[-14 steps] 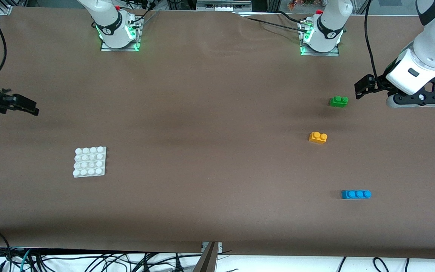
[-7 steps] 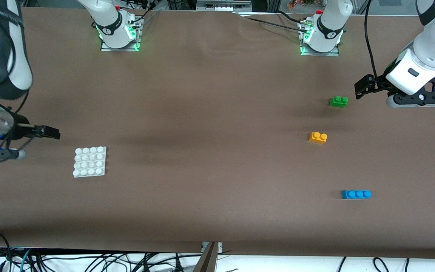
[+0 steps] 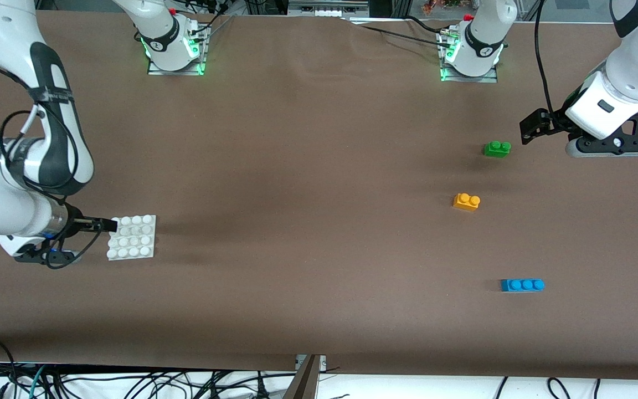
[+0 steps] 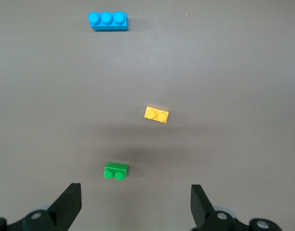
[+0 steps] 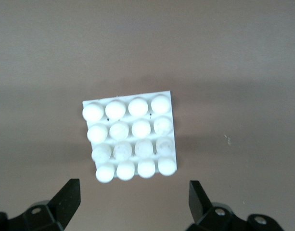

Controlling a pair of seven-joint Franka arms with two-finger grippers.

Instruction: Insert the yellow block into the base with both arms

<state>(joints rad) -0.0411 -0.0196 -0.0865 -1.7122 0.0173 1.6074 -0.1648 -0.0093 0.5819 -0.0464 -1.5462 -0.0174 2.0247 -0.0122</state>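
Observation:
The yellow block [image 3: 466, 201] [image 4: 157, 114], with two studs, lies on the table toward the left arm's end. My left gripper [image 3: 530, 131] [image 4: 135, 208] hovers open and empty beside the green brick [image 3: 497, 148] [image 4: 116, 171], apart from the yellow block. The white studded base [image 3: 132, 237] [image 5: 130, 142] lies flat toward the right arm's end. My right gripper [image 3: 107, 225] [image 5: 133, 201] hangs well above the table near the base's edge, open. Its two fingers stand wider than the base, and nothing is between them.
A blue three-stud brick [image 3: 523, 285] [image 4: 108, 20] lies nearer to the front camera than the yellow block. The brown table top [image 3: 308, 233] stretches bare between the base and the bricks. Cables hang below the table's front edge.
My right arm has swung in from the table's end and come down toward the base's edge. The left arm and all bricks have stayed put.

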